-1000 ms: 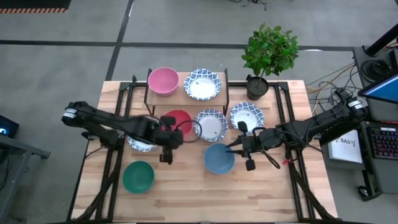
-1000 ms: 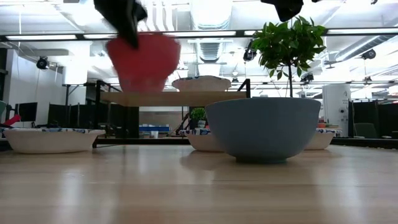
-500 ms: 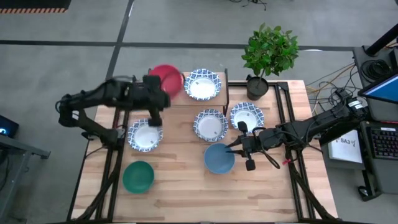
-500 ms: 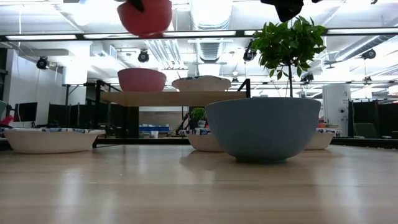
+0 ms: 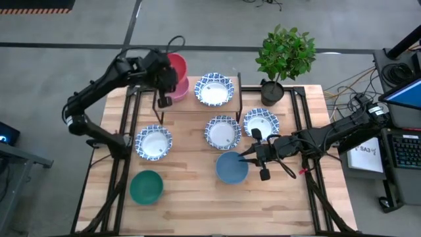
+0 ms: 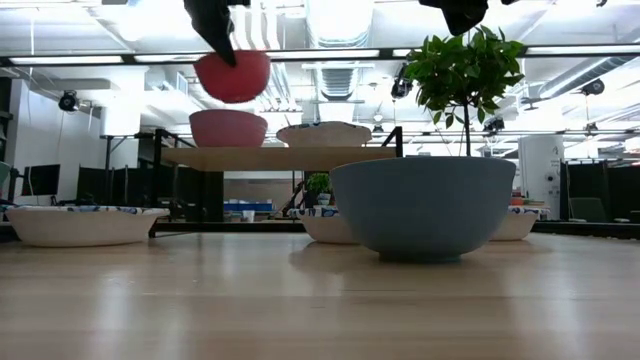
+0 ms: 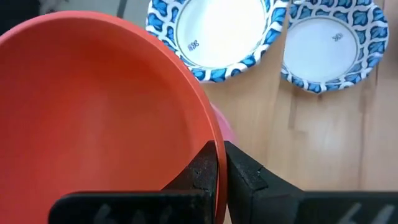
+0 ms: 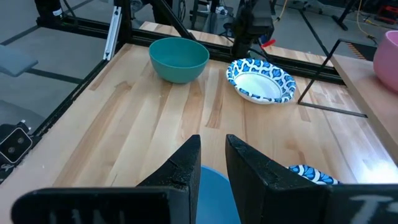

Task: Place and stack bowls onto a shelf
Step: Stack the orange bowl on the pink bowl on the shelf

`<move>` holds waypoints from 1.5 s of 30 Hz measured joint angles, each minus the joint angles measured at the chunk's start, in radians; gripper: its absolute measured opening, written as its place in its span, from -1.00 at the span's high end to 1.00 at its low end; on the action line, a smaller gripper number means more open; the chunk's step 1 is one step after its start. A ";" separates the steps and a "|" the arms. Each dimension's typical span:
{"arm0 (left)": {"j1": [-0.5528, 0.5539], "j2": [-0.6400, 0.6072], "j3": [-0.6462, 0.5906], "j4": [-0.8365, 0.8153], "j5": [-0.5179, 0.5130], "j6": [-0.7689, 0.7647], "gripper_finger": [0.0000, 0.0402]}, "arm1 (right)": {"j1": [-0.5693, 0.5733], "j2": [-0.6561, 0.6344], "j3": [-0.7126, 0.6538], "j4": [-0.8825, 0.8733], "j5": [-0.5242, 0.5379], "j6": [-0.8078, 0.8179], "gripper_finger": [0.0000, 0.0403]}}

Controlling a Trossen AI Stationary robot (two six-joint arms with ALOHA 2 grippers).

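Wooden tabletop [image 5: 197, 204], high view: seven bowls are sitting on it or on the shelf [image 5: 197, 104] at its far edge. The left gripper [image 5: 162, 74] is hanging over the shelf's left half, fingers pressed together on the rim of the red bowl [image 5: 176, 65], which is sitting above the pink bowl [image 5: 179, 88]. One patterned bowl [image 5: 214, 89] is occupying the shelf's right half. The right gripper [image 5: 253, 152] is waiting at the rim of the blue bowl [image 5: 231, 167], its fingers hovering above that rim. The green bowl [image 5: 146, 187] is standing near the front left corner, well apart.

Low view: the red bowl [image 6: 233, 75] is hanging clear above the pink bowl [image 6: 228, 128], a gap showing between them. The blue bowl [image 6: 424, 205] is resting on the table, not lifted.

Left wrist view: fingers [image 7: 205, 171] are clamping the red rim; the pink bowl is showing only as a sliver below it, beside two patterned bowls.

Right wrist view: fingers [image 8: 186, 165] are hovering above the blue rim.

Step, as judged: stacking red into pink. The next move is calling for a centred, level descent, then release. Margins: the shelf's left and back edges are lying close; the neighbouring patterned bowl is leaving little side room. Open room is lying above.
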 joint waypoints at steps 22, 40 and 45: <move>0.038 0.082 -0.001 -0.062 0.036 -0.020 1.00 | 0.000 0.000 0.000 -0.008 0.000 0.000 0.67; 0.038 0.092 -0.002 -0.082 0.036 -0.040 0.93 | 0.000 0.000 0.000 -0.008 0.000 0.011 0.67; 0.038 0.092 -0.002 -0.082 0.018 -0.041 0.78 | 0.000 0.000 0.000 -0.008 0.000 0.011 0.67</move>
